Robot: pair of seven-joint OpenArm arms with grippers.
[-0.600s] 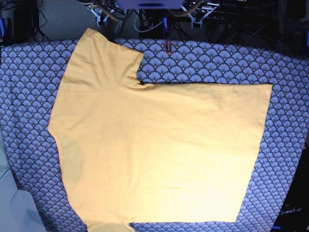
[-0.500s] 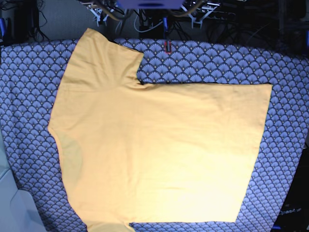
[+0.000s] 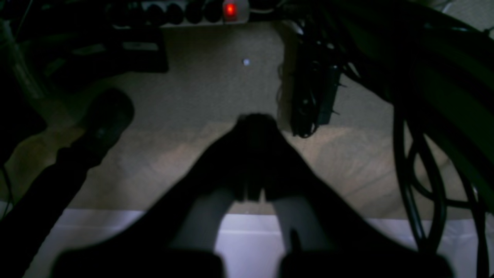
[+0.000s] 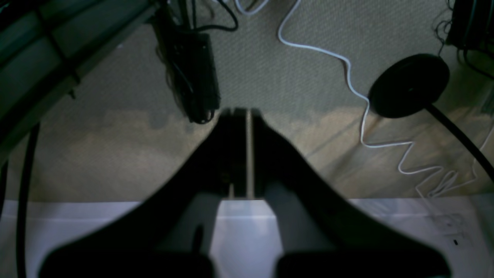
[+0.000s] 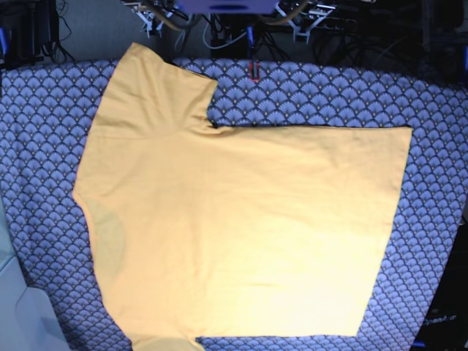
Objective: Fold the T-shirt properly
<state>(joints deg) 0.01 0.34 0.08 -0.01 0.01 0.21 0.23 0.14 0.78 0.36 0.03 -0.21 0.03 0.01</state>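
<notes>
The base view is bright and evenly lit from above, with a washed-out glare patch on the lower middle of the T-shirt [image 5: 241, 219], where the yellow-orange bleaches toward white; the tablecloth [image 5: 439, 183] pattern stays crisp, and the area behind the surface falls into darkness. Both wrist views are dim and murky. In the left wrist view the left gripper [image 3: 252, 154] is a blurred black silhouette, out of focus, against a faintly lit floor, with one red indicator light [image 3: 230, 8] glowing at the top. The right wrist view is slightly brighter, the right gripper [image 4: 241, 150] equally soft-edged, the white cable [image 4: 359, 96] sharper.
</notes>
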